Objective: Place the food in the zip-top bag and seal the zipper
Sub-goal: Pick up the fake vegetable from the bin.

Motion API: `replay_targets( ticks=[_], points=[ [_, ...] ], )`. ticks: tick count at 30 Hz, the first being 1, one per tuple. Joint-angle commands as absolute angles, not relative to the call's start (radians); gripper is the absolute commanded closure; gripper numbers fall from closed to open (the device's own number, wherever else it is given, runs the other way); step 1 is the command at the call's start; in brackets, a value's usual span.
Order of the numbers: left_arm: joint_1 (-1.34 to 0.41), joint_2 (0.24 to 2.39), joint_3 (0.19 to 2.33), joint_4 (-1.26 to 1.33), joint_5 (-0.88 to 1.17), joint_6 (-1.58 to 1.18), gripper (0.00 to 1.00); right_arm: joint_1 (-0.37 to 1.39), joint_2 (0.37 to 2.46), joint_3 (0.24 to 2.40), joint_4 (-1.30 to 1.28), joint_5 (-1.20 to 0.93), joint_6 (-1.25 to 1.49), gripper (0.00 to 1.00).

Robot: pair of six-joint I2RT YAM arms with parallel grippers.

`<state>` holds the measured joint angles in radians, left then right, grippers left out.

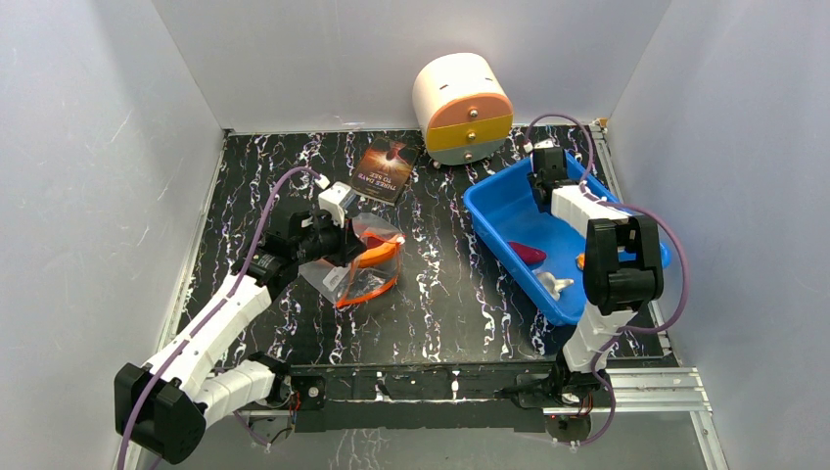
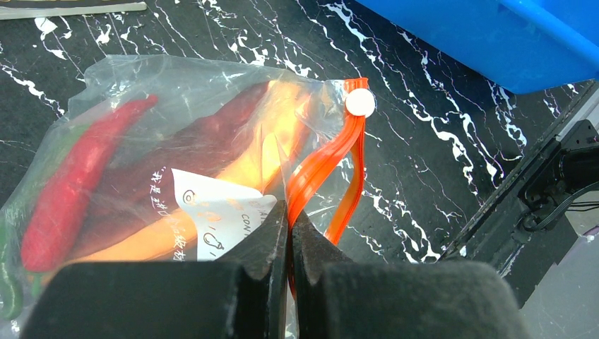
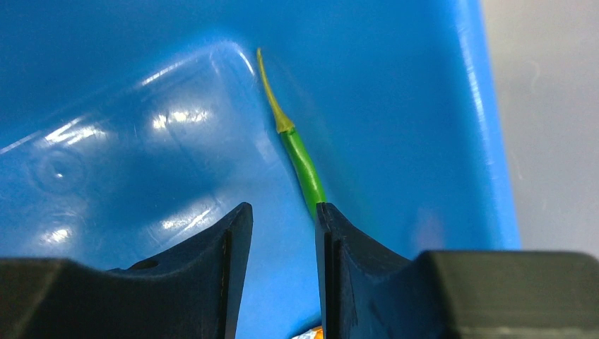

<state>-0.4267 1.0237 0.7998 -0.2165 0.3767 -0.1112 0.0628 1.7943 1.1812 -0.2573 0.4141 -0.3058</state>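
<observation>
left gripper (image 2: 289, 212): clamped together on zip-top bag (image 2: 176, 92) beside zipper (image 2: 332, 159), left of centre on counter (image 1: 450, 294)
right gripper (image 3: 282, 212): jaws apart in blue bin (image 3: 141, 70), thin green chili pepper at one fingertip

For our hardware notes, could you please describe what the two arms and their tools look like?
The left arm and right arm have white links and black joints, with a purple cable along each. The left tool and right tool each have two black, wedge-shaped fingers. No markings show.
</observation>
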Motion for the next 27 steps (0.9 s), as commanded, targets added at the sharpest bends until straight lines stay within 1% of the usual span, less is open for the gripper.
replay_targets(
  ticks=[1,4,13,23,27],
  points=[
    [-0.423,0.987,0.795,-0.192,0.381,-0.097,1.00,-0.015,1.809,1.192,-0.171,0.351,-0.306,0.65],
    [-0.423,0.976,0.795,-0.193,0.373,-0.095,1.00,-0.040,1.822,1.199,-0.172,0.297,-0.300,0.64],
    [-0.423,0.972,0.792,-0.191,0.364,-0.091,1.00,-0.075,1.855,1.214,-0.169,0.229,-0.288,0.62],
    [-0.423,0.965,0.790,-0.189,0.362,-0.088,1.00,-0.098,1.899,1.223,-0.170,0.207,-0.277,0.60],
    [-0.423,0.962,0.789,-0.189,0.360,-0.089,1.00,-0.115,1.911,1.227,-0.169,0.163,-0.258,0.58]
  ],
)
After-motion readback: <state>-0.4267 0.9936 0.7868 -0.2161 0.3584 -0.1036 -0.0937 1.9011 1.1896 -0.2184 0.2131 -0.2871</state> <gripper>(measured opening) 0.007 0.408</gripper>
